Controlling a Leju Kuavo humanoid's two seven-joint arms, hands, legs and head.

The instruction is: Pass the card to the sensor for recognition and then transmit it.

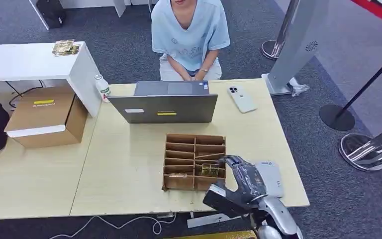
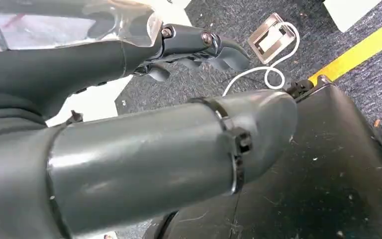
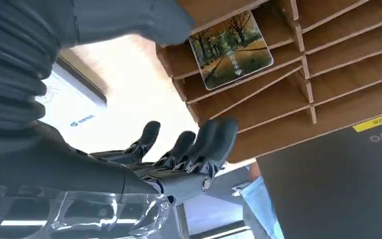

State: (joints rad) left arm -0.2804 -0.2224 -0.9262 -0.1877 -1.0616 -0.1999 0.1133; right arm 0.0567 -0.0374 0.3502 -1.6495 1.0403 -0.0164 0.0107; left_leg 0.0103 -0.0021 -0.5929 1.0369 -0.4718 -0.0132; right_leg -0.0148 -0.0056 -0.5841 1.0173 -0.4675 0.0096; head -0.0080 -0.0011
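1. Table [image 1: 129, 164]: a pale wooden top that carries everything. A person [image 1: 189, 35] sits at its far side behind a laptop [image 1: 166, 107], with a phone [image 1: 242, 98] just beside it.
2. Rack [image 1: 195, 162]: a brown slotted organizer in front of the laptop. Its thin dividers crowd the approach.
3. Sensor [image 1: 271, 178]: a flat grey-white pad just right of the rack, partly covered by the right hand.
4. Right hand [image 1: 241, 181]: poised over the rack's near right corner, fingers [image 3: 199, 149] spread apart and holding nothing.
5. Left hand [image 2: 199, 47]: hanging down by the floor, fingers nearly straight, nothing in it.
6. Card [image 3: 230, 49]: leaning upright in a near right slot, a tree picture on its face. It looks thin, light, stiff and probably slick. My judgement: pinch it by an exposed edge, thumb beneath, rather than pressing on the face.
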